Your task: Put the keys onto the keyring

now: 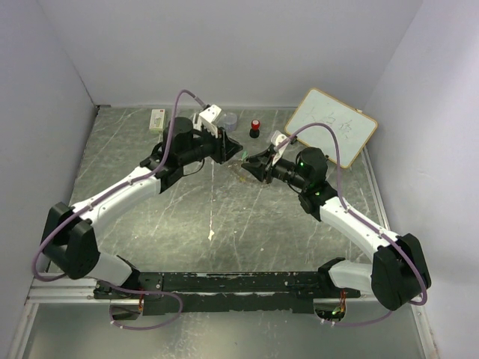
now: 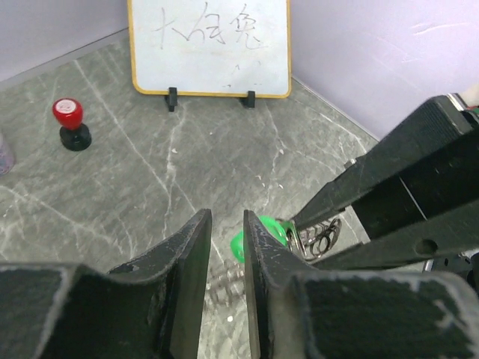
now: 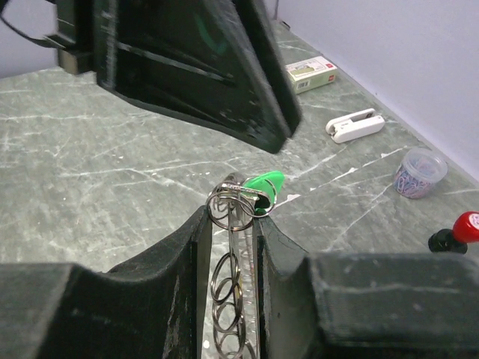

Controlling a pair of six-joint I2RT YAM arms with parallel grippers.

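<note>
On my worktop point(image 1: 187, 224) the whiteboard point(image 1: 331, 127) stands in the far right corner. Going left from it along the far edge, I have the knob point(image 1: 255, 129), the small cup point(image 1: 230, 119), the stapler point(image 3: 355, 125), then the box point(image 1: 156, 120) near the far left corner. Mid-table, toward the far edge, the keyring point(image 3: 232, 284) sits between the fingers of the right gripper point(image 1: 248, 166). A green tag point(image 3: 262, 187) hangs at the keyring's tip, and the left gripper point(image 1: 240, 152) is just beyond and above it.
</note>
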